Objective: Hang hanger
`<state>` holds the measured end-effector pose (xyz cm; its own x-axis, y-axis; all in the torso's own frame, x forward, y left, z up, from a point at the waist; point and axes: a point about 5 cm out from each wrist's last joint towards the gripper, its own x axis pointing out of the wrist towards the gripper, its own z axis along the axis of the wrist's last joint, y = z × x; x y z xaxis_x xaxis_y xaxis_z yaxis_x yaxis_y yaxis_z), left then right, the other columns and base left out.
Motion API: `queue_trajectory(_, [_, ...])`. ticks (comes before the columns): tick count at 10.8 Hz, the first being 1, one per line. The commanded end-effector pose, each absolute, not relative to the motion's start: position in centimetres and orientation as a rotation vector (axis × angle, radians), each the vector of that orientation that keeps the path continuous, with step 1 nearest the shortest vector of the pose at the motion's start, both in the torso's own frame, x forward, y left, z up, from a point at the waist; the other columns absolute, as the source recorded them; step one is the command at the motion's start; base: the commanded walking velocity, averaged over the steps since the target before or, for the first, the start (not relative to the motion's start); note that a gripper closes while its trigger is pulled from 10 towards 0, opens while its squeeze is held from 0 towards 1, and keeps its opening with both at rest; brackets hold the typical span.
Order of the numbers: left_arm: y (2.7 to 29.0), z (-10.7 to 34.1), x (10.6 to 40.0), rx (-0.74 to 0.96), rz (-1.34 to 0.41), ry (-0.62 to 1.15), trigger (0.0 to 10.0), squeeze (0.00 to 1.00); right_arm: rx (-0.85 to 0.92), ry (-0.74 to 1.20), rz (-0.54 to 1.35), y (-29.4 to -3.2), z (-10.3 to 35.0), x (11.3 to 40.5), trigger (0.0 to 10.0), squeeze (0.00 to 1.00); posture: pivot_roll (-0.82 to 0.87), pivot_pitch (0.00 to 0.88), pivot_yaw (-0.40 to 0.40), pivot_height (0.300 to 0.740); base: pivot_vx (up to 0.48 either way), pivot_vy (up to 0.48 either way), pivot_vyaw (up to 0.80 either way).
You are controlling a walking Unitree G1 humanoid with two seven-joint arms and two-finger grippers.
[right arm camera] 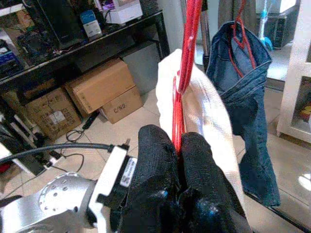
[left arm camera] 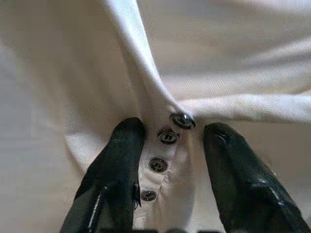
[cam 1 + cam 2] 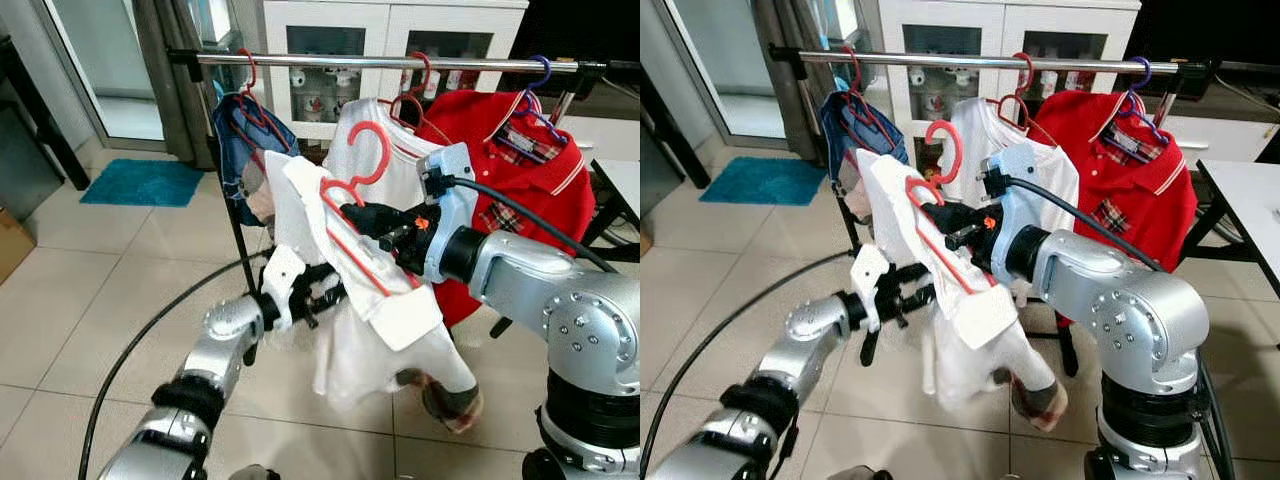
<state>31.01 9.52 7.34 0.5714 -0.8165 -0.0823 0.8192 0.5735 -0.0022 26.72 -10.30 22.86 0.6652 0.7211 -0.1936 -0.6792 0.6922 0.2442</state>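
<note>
The red hanger [image 3: 352, 215] carries a white polo shirt [image 3: 375, 330] and is held in the air, in front of the clothes rail [image 3: 400, 62] and below it, not yet hooked on. The right tool [image 3: 372, 222] is clenched on the thin red wire of the hanger, just under its hook; the right wrist view shows the two black fingers [image 1: 158, 170] pressed together with the wire between them. The left tool [image 3: 318, 292] is under the shirt, and its fingers [image 2: 114, 179] stand apart on both sides of the buttoned placket [image 2: 163, 155], so it is released, not pinching the cloth.

On the rail hang already a blue denim garment [image 3: 245, 135] on a red hanger at the left, a white shirt [image 3: 385, 160] in the middle and a red polo shirt [image 3: 515, 165] on a purple hanger [image 3: 537, 85] at the right. These three stand just behind the held shirt.

Behind the rail is a white cabinet [image 3: 345, 40] with glass doors; small things stand inside, too small to tell. A blue mat [image 3: 142, 182] lies on the tiled floor [image 3: 80, 300] at the left. The right wrist view shows also cardboard boxes [image 1: 97, 92] under a dark shelf [image 1: 87, 41].
</note>
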Motion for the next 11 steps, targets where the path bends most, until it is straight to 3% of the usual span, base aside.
queue_trajectory(1, [9.4,7.6,31.3,0.044,-0.957,0.066,0.0,0.00,0.150,0.237,0.810,-10.1,23.9,26.5,0.0,0.00,-0.19,0.011,0.056,0.740,0.000,0.000,0.00])
queue_trajectory(11, [9.6,5.7,30.3,-0.020,-1.000,0.156,0.0,0.00,0.151,0.238,0.820,-10.0,23.8,26.4,0.0,0.00,-0.19,0.000,0.056,0.740,0.000,0.000,0.00])
